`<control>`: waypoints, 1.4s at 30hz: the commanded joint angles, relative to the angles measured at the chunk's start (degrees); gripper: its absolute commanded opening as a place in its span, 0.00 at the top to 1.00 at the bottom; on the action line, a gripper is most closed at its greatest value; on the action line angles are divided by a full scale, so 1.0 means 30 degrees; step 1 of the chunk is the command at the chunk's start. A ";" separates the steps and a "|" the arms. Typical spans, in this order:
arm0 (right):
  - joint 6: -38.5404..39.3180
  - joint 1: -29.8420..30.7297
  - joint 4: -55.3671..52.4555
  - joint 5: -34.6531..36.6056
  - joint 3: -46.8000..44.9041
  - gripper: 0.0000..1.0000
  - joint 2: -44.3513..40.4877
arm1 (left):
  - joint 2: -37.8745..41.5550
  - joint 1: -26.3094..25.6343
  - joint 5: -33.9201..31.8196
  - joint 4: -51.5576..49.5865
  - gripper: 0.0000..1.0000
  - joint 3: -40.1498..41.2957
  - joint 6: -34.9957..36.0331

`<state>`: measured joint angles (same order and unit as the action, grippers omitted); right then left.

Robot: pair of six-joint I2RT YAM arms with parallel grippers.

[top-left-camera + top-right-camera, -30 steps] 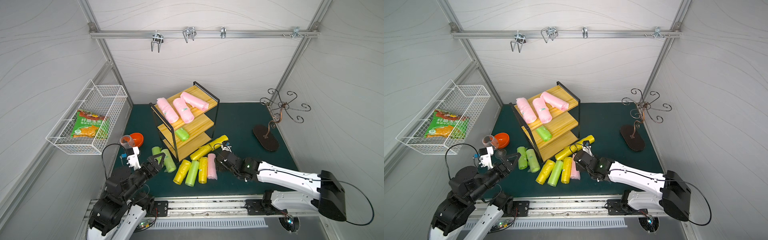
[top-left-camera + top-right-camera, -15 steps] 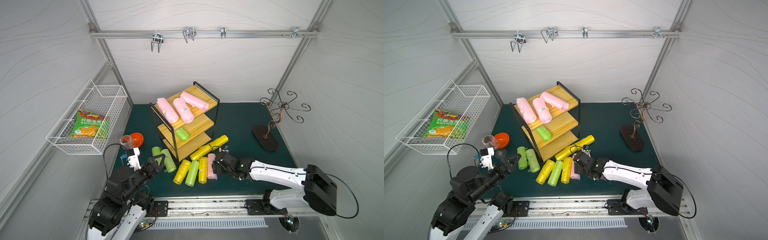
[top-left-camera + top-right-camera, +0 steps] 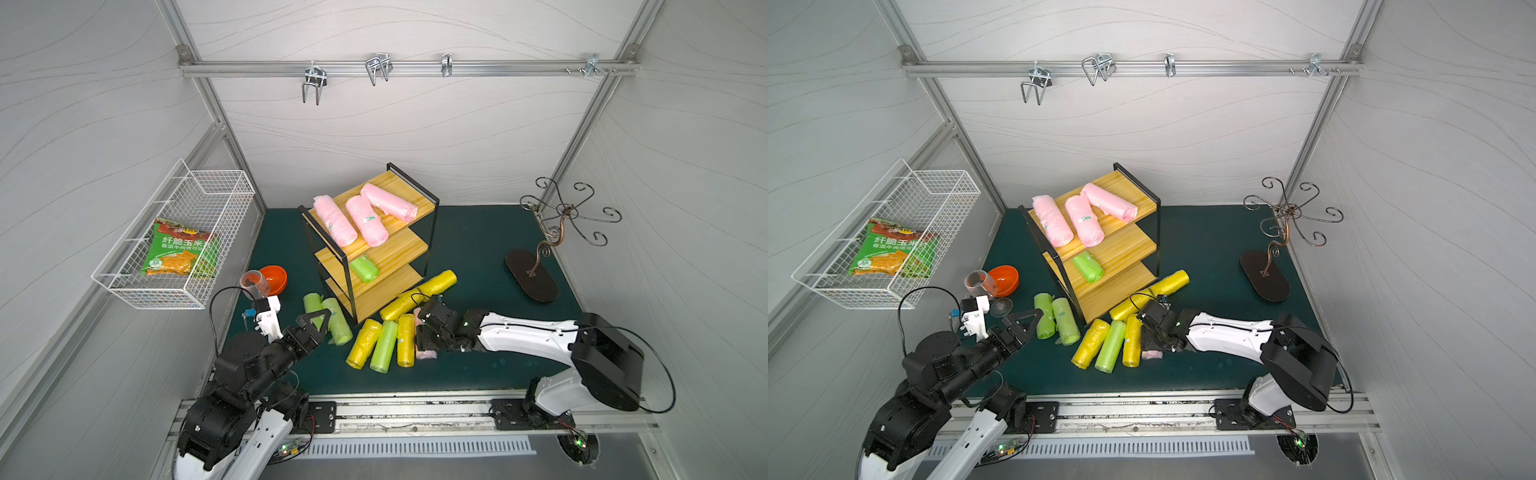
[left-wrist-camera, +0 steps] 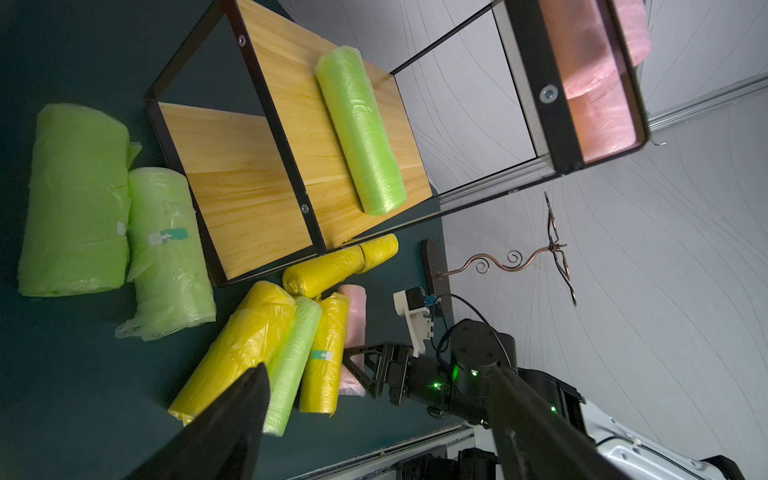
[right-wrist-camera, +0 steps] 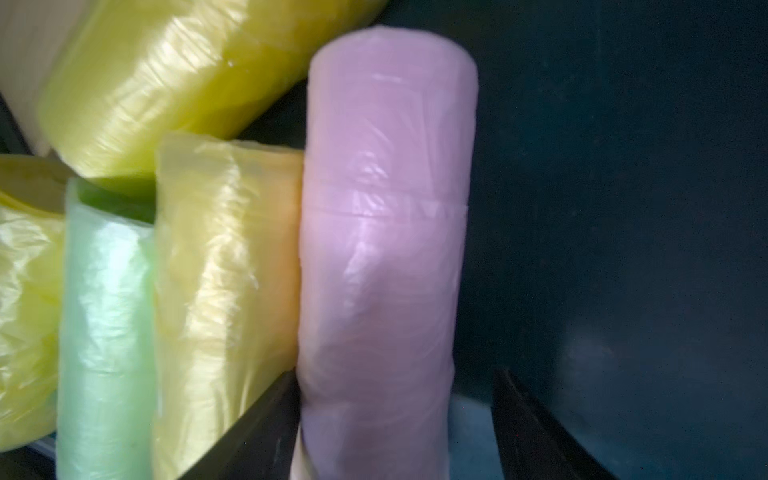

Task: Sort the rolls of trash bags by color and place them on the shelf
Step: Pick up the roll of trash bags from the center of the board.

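Observation:
The shelf (image 3: 405,249) stands mid-mat with three pink rolls (image 3: 334,220) on its top board and one green roll (image 3: 364,269) on the middle board. On the mat in front lie yellow rolls (image 3: 363,343), a green roll (image 3: 384,345) and a pink roll (image 3: 426,354), and two yellow ones (image 3: 436,282) lean by the shelf foot. My right gripper (image 5: 395,374) is open and straddles the pink roll (image 5: 382,249). One finger touches it and the other stands apart. My left gripper (image 3: 318,322) hangs open over two green rolls (image 3: 337,326) left of the shelf.
A white wire basket (image 3: 199,195) with a snack packet hangs on the left wall. An orange bowl (image 3: 274,278) and a clear glass (image 3: 251,282) sit near the left arm. A curly metal hook stand (image 3: 536,274) is at the right.
My right gripper has slid in over the pink roll on the mat and its jaws have narrowed around it. The left arm has barely moved.

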<state>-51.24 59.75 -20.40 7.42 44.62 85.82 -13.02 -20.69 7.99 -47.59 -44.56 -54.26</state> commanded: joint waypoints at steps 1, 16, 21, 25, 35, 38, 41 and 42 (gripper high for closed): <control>-0.0278 -0.0224 -0.1384 -0.0928 0.0402 0.29 0.0789 | 0.0057 -0.0031 -0.0289 0.0179 0.13 -0.0609 -0.0194; 0.6136 -0.0290 -0.5101 0.1727 0.1017 1.00 -0.6285 | -0.2668 -0.0047 0.2230 0.2144 0.03 -0.1159 0.0532; 0.9962 -0.0526 -0.6923 -0.0473 0.3291 1.00 -1.1405 | -0.4204 -0.0047 0.4192 0.4188 0.01 -0.2147 0.0859; 1.0744 -0.0755 -0.8503 -0.3194 0.6300 1.00 -1.1346 | -0.5342 -0.0454 0.5727 0.6106 0.01 -0.2932 0.0831; 0.8798 -0.0755 -0.5977 -1.0472 1.0412 1.00 -0.8776 | -0.9499 -1.0131 0.1594 0.8280 0.01 -0.5762 0.4020; 0.7884 -0.0778 -0.4970 -1.1618 1.0596 1.00 -0.8480 | -1.1073 -1.3040 -0.0807 0.8243 0.01 -0.6701 0.5253; 0.7186 -0.0763 -0.4464 -1.2631 1.0939 1.00 -0.8437 | -1.1967 -1.3747 -0.1477 0.8464 0.01 -0.7033 0.5344; 0.7031 -0.0755 -0.4398 -1.2899 1.0991 1.00 -0.8449 | -1.2020 -1.3750 -0.1689 0.8537 0.01 -0.6984 0.5261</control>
<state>-27.57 57.60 -38.22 -25.21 75.22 61.17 -48.66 -61.10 8.71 -25.26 -63.53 -41.52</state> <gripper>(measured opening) 0.271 0.993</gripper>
